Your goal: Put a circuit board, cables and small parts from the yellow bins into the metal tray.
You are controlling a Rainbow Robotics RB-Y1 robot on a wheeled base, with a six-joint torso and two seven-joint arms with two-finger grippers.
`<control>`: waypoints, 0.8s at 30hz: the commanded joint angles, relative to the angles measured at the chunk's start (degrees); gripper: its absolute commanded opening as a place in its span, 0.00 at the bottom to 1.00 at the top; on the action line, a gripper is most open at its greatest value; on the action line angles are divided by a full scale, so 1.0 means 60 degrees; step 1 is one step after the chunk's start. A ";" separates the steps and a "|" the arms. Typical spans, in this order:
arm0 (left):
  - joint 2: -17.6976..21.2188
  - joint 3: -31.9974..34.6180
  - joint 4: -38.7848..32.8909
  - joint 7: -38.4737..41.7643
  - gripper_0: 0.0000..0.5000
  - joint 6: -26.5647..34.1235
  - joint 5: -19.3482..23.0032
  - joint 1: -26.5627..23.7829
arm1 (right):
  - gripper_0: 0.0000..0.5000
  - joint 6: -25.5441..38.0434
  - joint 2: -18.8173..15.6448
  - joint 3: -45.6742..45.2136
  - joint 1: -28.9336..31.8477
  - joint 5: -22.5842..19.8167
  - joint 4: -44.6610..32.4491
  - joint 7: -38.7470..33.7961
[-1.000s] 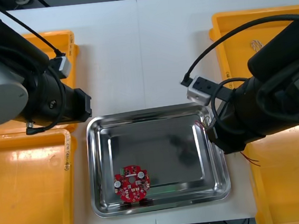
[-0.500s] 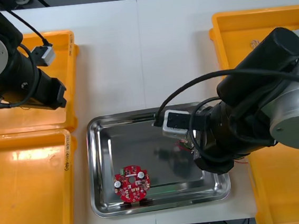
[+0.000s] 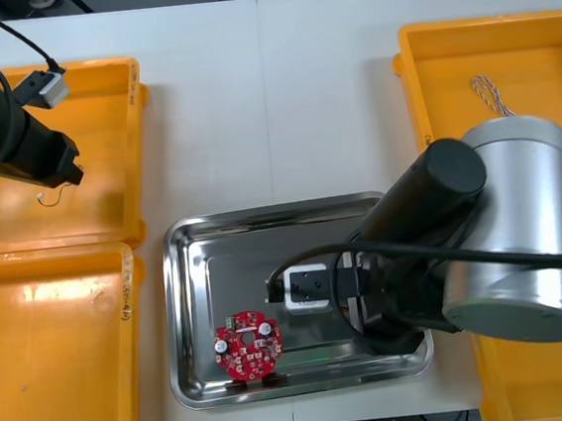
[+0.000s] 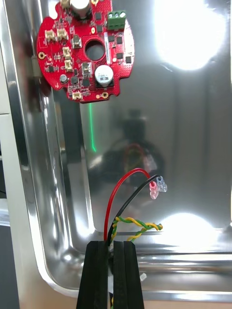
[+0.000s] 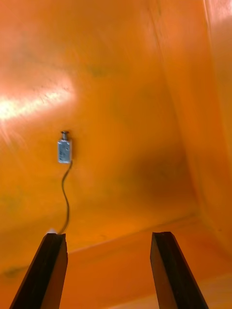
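The cable bundle (image 4: 137, 224), red, black and twisted yellow-green wires, sits over the floor of the metal tray (image 3: 186, 309), apart from the circuit board (image 3: 248, 349) lying there. We judge it light and floppy, best held across the wires, not by the little plugs. The right jaws are clamped on it. The left jaws stand apart over a yellow bin (image 3: 110, 187), above a small metal part (image 5: 64, 150).

i log one light worktop (image 3: 270, 92), carrying: four yellow bins (image 3: 57, 361), two at each side; one metal tray (image 3: 180, 320), between them, toward my near edge.
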 commanded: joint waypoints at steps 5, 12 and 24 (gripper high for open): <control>0.0744 0.0343 0.1080 -0.1527 1.00 -0.0624 0.0123 -0.0602 | 0.00 -0.0804 0.0454 0.0681 0.0000 0.0191 0.0926 0.0163; 0.0891 0.0343 0.2047 -0.2830 1.00 -0.1210 0.0181 -0.0690 | 0.00 -0.1463 0.0586 0.1341 0.0044 0.0880 0.1380 0.0163; 0.0891 0.0343 0.3614 -0.5042 1.00 -0.2748 0.0269 -0.0748 | 0.00 -0.2151 0.0059 0.2132 0.0483 0.1524 0.1394 0.0134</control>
